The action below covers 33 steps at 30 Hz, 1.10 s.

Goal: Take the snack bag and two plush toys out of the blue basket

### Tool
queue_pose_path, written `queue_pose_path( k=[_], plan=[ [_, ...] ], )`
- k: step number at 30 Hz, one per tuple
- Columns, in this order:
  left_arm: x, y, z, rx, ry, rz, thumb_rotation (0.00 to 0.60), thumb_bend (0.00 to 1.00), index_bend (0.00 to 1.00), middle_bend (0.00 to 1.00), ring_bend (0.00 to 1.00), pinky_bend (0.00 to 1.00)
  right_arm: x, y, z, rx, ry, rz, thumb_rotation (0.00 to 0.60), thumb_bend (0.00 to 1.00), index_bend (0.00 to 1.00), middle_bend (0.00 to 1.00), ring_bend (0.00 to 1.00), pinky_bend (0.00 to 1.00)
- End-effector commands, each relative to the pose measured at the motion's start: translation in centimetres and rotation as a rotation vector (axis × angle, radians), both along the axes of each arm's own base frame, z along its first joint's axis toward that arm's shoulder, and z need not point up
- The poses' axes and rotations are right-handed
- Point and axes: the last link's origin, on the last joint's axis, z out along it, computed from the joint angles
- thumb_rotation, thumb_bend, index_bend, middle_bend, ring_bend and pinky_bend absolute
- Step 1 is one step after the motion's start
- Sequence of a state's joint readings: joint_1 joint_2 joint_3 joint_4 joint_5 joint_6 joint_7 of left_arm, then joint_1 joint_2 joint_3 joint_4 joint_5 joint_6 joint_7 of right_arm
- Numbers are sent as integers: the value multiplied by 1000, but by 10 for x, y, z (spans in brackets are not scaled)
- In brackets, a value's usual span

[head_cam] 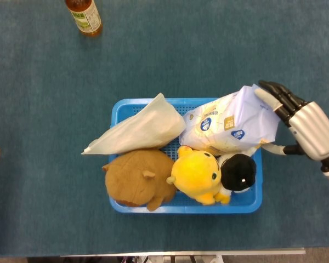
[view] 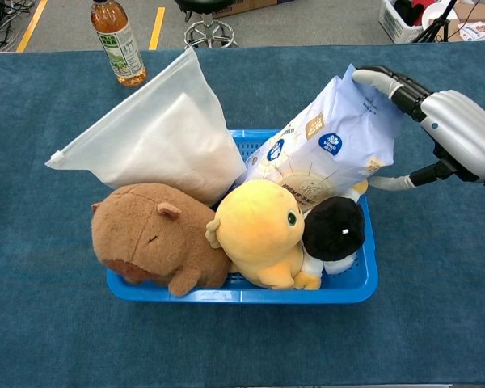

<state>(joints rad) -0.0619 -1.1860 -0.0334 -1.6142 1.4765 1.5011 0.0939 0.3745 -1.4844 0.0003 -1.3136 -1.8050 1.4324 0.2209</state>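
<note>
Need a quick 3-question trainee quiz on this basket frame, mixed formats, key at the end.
1. True or false: the right hand has lifted the snack bag clear of the blue basket.
2. Which plush sits between the other two? A) brown plush B) yellow plush C) black plush
3. Fill in: the white pouch leans over the ____ plush.

Key:
1. False; the bag is in the basket, fingers at its top edge.
2. B, yellow plush.
3. brown.

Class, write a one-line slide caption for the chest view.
Right hand reaches the snack bag in the blue basket.
</note>
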Motion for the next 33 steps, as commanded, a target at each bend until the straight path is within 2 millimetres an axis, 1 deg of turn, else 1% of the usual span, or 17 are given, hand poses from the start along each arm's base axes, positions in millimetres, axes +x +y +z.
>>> queue_pose_path(
  k=[1,5,10,16,22,24,28,31,33],
  plan=[
    [-1,0,0,0,-1,2,600,232,337,387,321,416,0,-2,-8,-3,8,18,600,0,0,41,87,406],
    [-2,-1,0,0,-4,6,600,232,339,389,322,416,0,-7,-15,-19,2,21,600,0,0,47,87,406],
    [-3,-2,0,3,-7,10,600,232,341,390,323,416,3,-16,-20,-57,-15,43,600,0,0,75,87,414],
    [-5,-2,0,3,-10,13,600,232,345,391,324,416,7,-26,-24,-100,-38,61,600,0,1,131,137,482],
    [-5,-3,0,5,-14,13,600,232,348,391,324,416,10,-33,-28,-125,-58,74,600,0,42,195,218,570],
    [-5,-3,0,4,-14,14,600,232,349,392,324,416,12,-35,-29,-133,-68,80,600,0,75,219,244,595],
    [-5,-3,0,5,-15,15,600,232,351,392,325,419,14,-38,-31,-147,-88,86,600,0,187,300,331,660],
    [-5,-4,1,5,-15,17,600,231,354,392,325,422,13,-39,-31,-155,-100,88,600,0,292,370,405,712],
    [-6,-4,1,5,-16,19,600,231,358,392,325,426,13,-39,-30,-160,-106,89,600,0,389,449,490,753]
  ],
)
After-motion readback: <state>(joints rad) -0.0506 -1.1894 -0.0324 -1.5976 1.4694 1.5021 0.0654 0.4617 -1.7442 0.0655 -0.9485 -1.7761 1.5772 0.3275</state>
